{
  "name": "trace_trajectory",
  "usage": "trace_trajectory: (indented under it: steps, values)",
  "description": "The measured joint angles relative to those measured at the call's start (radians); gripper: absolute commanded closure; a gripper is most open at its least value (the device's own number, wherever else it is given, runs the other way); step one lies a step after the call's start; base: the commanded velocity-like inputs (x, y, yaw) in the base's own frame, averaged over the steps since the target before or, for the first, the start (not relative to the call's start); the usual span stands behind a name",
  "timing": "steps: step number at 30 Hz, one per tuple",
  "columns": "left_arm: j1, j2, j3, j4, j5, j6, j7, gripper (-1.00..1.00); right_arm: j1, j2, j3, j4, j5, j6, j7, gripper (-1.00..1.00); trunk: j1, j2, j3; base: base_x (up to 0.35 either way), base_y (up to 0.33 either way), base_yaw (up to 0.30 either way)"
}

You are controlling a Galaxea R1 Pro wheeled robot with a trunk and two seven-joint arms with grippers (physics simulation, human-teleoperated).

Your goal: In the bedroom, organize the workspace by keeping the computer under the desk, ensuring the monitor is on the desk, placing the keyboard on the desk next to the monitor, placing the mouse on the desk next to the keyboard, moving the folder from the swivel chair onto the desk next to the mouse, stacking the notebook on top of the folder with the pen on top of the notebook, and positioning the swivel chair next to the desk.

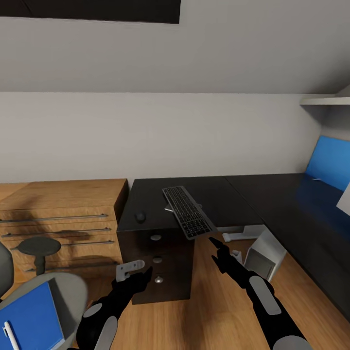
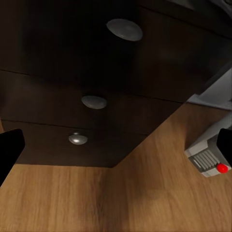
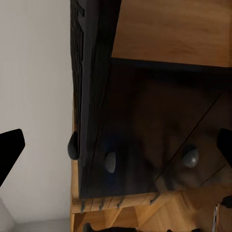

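Observation:
The keyboard (image 1: 187,212) lies on the black desk (image 1: 272,194) with its near end over the front edge; its dark edge shows as keyboard (image 3: 79,53) in the right wrist view. The mouse (image 1: 140,217) (image 3: 72,145) sits left of it. My right gripper (image 1: 217,245) (image 3: 116,147) is open just below the keyboard's near end. My left gripper (image 1: 136,273) (image 2: 116,147) is open before the drawer unit (image 1: 155,262). The computer (image 1: 265,253) (image 2: 210,157) stands under the desk. The folder (image 1: 31,318) and pen (image 1: 8,335) lie on the swivel chair (image 1: 73,291). Monitor and notebook are out of view.
A light wooden cabinet (image 1: 63,214) stands left of the desk, with the chair's armrest (image 1: 39,246) in front of it. A blue wall panel (image 1: 330,165) rises at the right. Wooden floor (image 1: 209,316) lies between the chair and the desk's long wing.

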Motion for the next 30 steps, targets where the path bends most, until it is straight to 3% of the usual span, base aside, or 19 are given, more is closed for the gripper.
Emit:
trace_trajectory:
  steps: [4,30]
  values:
    - [0.000,0.000,0.001,0.000,0.000,0.000,0.000,-1.00,0.000,0.000,0.000,0.000,0.000,0.000,0.000,-1.00,0.015,-0.028,-0.013,0.000,0.000,0.000]
    - [0.000,0.003,0.001,0.000,0.001,0.000,0.000,-1.00,0.000,0.001,0.000,0.000,0.000,-0.001,0.001,-1.00,0.015,-0.028,-0.013,0.062,0.023,0.000]
